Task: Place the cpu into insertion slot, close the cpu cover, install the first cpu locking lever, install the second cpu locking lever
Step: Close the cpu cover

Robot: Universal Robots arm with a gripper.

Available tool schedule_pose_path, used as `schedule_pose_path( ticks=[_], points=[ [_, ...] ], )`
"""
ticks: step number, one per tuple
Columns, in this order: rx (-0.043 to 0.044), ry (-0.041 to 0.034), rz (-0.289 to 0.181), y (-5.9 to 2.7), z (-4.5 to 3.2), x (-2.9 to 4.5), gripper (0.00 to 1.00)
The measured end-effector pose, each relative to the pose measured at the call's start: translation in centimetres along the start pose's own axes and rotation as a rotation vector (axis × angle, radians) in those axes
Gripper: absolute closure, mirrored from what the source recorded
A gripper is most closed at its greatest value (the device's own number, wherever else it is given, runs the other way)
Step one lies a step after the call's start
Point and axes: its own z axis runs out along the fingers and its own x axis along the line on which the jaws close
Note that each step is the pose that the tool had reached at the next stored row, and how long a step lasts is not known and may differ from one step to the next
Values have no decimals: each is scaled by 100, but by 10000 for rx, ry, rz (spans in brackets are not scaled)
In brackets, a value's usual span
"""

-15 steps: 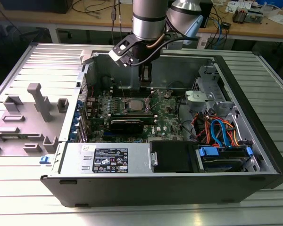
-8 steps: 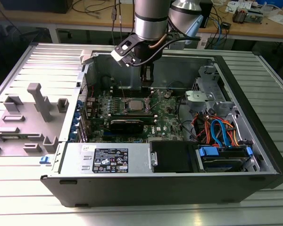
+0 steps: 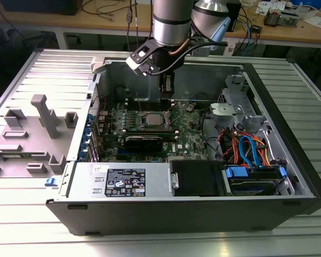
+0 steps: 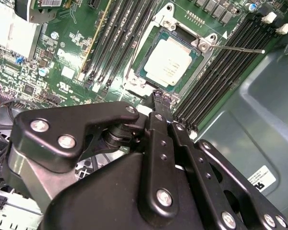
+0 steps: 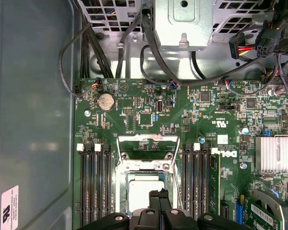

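The cpu (image 4: 168, 62) lies flat in the insertion slot (image 4: 199, 46) on the green board, its silver-grey top showing in both wrist views (image 5: 143, 188). The cpu cover (image 5: 147, 139) stands tilted up from its hinged edge, with the board visible through its window. A thin lever rod (image 4: 240, 49) sticks out sideways over the memory slots. My gripper (image 4: 162, 98) hangs just above the socket's near edge, its fingers shut together with nothing between them. In the exterior view the gripper (image 3: 167, 92) is inside the case above the socket (image 3: 155, 119).
Long black memory slots (image 5: 97, 184) flank the socket on both sides. A finned heatsink (image 5: 276, 154) sits near it. A metal drive cage (image 3: 241, 115) and bundled cables (image 3: 249, 150) fill the exterior view's right. The power supply (image 3: 123, 181) lines the case's front, and its grey wall (image 4: 249, 115) is close by.
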Motion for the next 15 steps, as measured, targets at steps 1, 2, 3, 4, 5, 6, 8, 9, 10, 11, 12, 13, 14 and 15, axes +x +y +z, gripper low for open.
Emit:
schedule_pose_path(
  ticks=[1,2,3,4,5,6,8,9,10,11,12,13,14,15],
  points=[
    [0,0,2,5,0,0,89],
    [0,0,2,14,0,0,89],
    [0,0,2,23,0,0,89],
    [0,0,2,41,0,0,89],
    [0,0,2,55,0,-1,89],
    [0,0,2,65,0,-1,89],
    [0,0,2,84,0,-1,89],
    [0,0,2,103,0,-1,89],
    [0,0,2,125,0,-1,89],
    [0,0,2,137,0,-1,89],
    [1,0,2,145,1,-1,89],
    [0,0,2,158,1,-1,89],
    [0,0,2,172,1,-2,89],
    [0,0,2,187,1,-2,89]
  ],
)
